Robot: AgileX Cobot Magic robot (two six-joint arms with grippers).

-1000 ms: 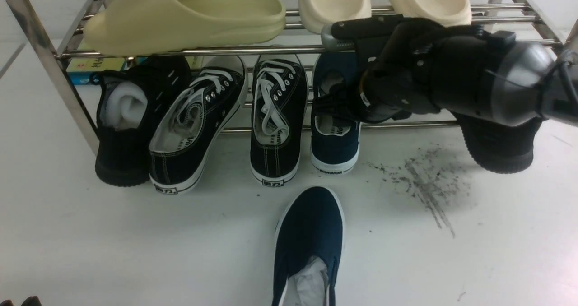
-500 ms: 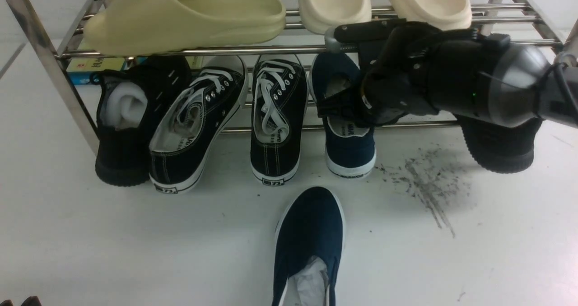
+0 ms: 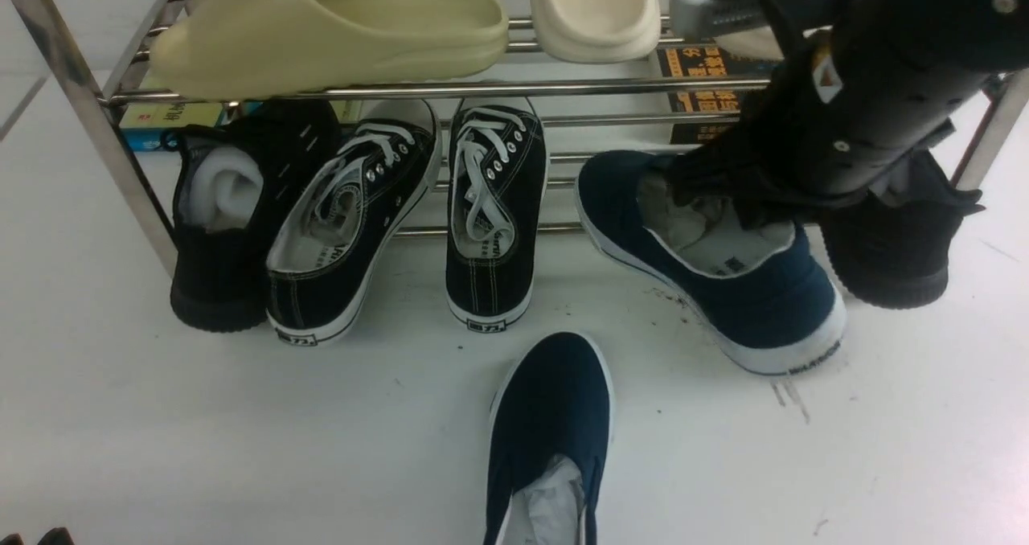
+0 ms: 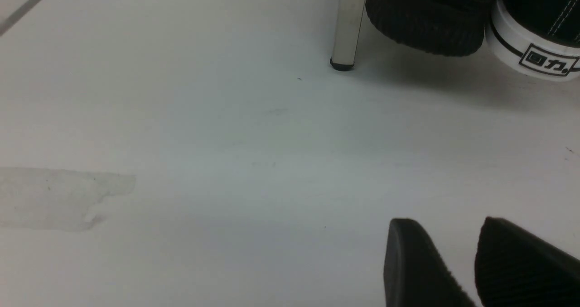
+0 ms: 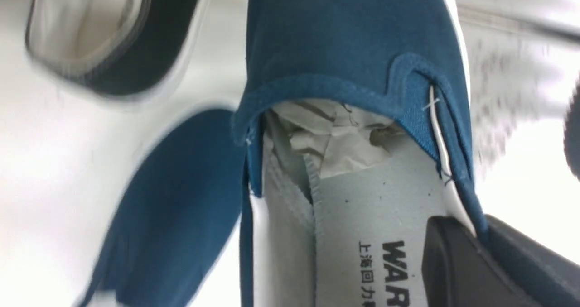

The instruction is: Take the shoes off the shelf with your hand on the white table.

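My right gripper (image 3: 715, 195) is shut on the side wall of a navy-blue shoe (image 3: 764, 304), with one finger (image 5: 453, 261) inside on the white lining. This shoe (image 5: 344, 40) has paper stuffing and lies at an angle. Its heel is over the scuffed patch of the white table (image 3: 241, 432), and its toe is by the lower front rung of the silver shelf (image 3: 402, 91). The other navy shoe (image 3: 555, 416) lies on the table near the front edge. My left gripper (image 4: 451, 227) hangs open over bare table near a shelf leg (image 4: 346, 26).
On the lower tier stand two black lace-up sneakers (image 3: 354, 207) (image 3: 494, 207), with black knit sneakers at the left (image 3: 225, 207) and right (image 3: 892, 247) ends. Yellow-green slides (image 3: 330, 30) and a cream slide (image 3: 595, 6) sit on the upper tier. A dark box (image 3: 706, 60) stands behind.
My right gripper shut on the navy shoe and drew it off the lower tier, forward and to the right. The arm rose and tilted, and the shoe turned its heel to the front right.
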